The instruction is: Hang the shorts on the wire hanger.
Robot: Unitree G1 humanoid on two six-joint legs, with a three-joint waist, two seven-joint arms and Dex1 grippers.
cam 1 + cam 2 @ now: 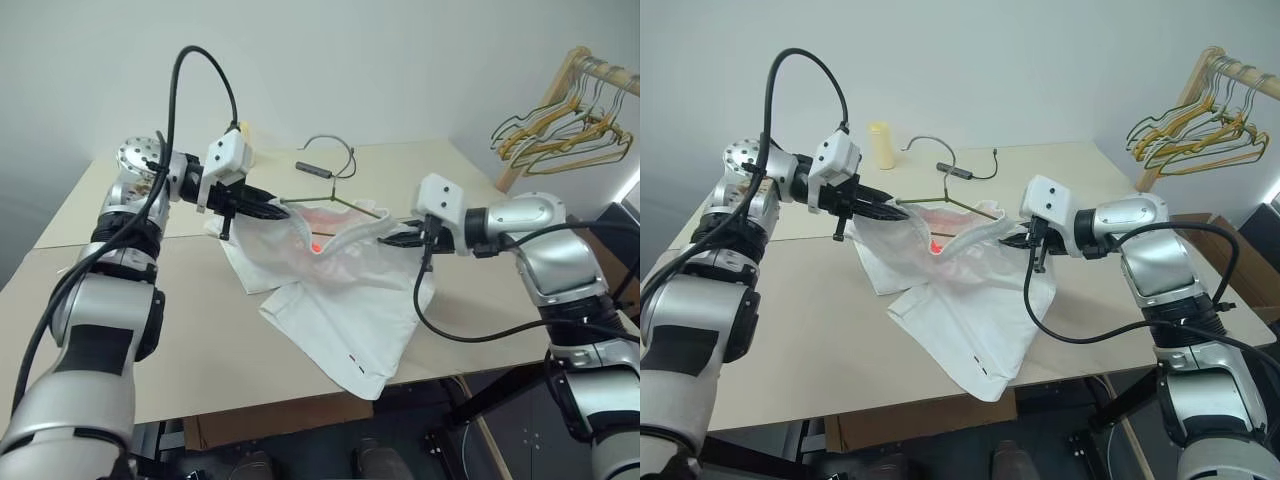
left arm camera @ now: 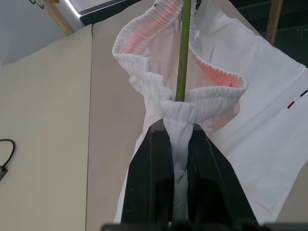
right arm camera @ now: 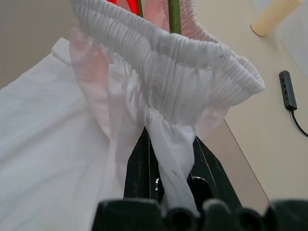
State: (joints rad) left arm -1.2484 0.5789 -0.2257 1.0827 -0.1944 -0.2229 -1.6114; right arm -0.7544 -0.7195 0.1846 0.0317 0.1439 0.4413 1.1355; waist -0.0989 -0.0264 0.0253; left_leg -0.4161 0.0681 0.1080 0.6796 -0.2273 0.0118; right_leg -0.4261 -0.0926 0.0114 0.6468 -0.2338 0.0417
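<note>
The white shorts [image 1: 340, 300] hang over the tan table [image 1: 150, 330], their gathered waistband stretched between my two grippers and the legs draped down onto the tabletop. My left gripper [image 2: 179, 127] is shut on the waistband's left end. My right gripper [image 3: 168, 139] is shut on the fabric just under the waistband at its right end. The wire hanger [image 1: 320, 199] lies as a thin wire across the open waist. In the left wrist view the hanger's wire [image 2: 182, 57] runs across the waist opening toward my fingers. Only part of the hanger is hidden by cloth.
A wooden rack with bunched yellow, green and grey hangers [image 1: 565, 125] stands at the right past the table. A small dark grey hub on a black cable [image 1: 313, 169] and a pale yellow cylinder [image 1: 880, 145] sit at the table's far side. The shorts' hem hangs over the near edge.
</note>
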